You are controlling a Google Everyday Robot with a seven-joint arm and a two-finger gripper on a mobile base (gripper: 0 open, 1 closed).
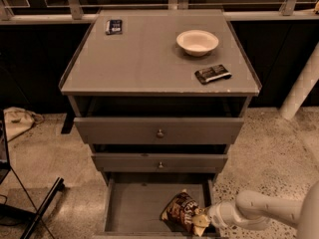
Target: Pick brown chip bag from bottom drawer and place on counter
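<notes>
The brown chip bag [180, 210] lies crinkled in the right front of the open bottom drawer [134, 205], its tan end toward the right. My gripper [202, 219] reaches in from the lower right on a white arm and sits at the bag's tan end, touching it. The counter [144, 59] is the flat grey top of the cabinet, above the two knobbed drawers.
On the counter stand a white bowl [197, 42], a flat black packet [213, 73] near the right edge and a small dark packet [114, 26] at the back left. The two upper drawers [159, 131] are pulled partly out above the bottom one. A black stand leg [42, 205] lies lower left.
</notes>
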